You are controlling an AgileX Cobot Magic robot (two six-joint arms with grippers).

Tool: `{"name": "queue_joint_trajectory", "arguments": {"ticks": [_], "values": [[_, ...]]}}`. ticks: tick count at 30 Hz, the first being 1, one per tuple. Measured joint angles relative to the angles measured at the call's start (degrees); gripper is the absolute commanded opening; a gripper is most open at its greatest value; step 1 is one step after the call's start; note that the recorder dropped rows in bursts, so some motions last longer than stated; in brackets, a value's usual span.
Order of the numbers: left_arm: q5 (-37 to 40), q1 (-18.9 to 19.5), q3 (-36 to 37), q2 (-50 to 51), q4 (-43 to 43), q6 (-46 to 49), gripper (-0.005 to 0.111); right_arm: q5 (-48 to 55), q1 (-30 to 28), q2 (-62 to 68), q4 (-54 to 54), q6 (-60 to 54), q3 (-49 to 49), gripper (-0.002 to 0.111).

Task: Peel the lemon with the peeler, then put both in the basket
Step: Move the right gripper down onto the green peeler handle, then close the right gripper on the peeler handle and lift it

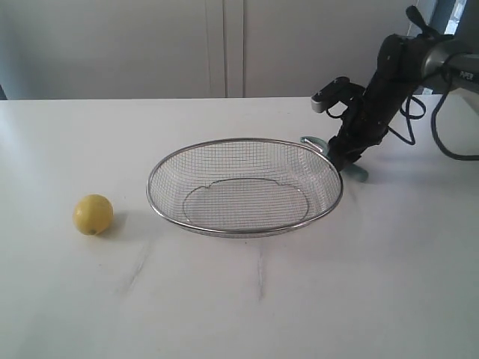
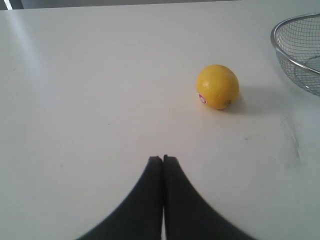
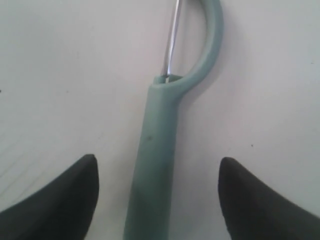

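Observation:
The yellow lemon [image 1: 93,214] lies on the white table, left of the wire mesh basket [image 1: 247,232]. In the left wrist view the lemon [image 2: 217,86] shows a small red sticker, and the basket's rim [image 2: 274,40] is at the edge. My left gripper [image 2: 163,159] is shut on nothing, short of the lemon. The teal peeler [image 3: 159,150] lies flat on the table behind the basket's right end, its head [image 1: 310,141] just showing. My right gripper [image 3: 158,159] is open and low over it, one finger on each side of the handle without touching it.
The right arm [image 1: 389,75] slopes down from the upper right, with cables beside it. A pale wall stands behind the table's far edge. The basket holds nothing.

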Motion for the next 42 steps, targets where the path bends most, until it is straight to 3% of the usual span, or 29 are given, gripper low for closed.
{"name": "queue_joint_trajectory", "arguments": {"ticks": [13,15,20,21,29,42], "values": [[0.0,0.0,0.0,0.0,0.0,0.0,0.0,0.76,0.23,1.57,-0.2,0.0,-0.03,0.058],[0.0,0.0,0.0,0.0,0.0,0.0,0.0,1.15,0.23,1.59,-0.09,0.0,-0.03,0.049],[0.0,0.0,0.0,0.0,0.0,0.0,0.0,3.17,0.23,1.88,0.4,0.36,-0.13,0.003],[0.0,0.0,0.0,0.0,0.0,0.0,0.0,3.45,0.23,1.88,0.27,0.9,-0.15,0.0],[0.0,0.0,0.0,0.0,0.0,0.0,0.0,4.66,0.23,-1.11,-2.56,12.06,-0.51,0.0],[0.0,0.0,0.0,0.0,0.0,0.0,0.0,12.94,0.23,-17.78,4.0,13.01,-0.37,0.0]]}}
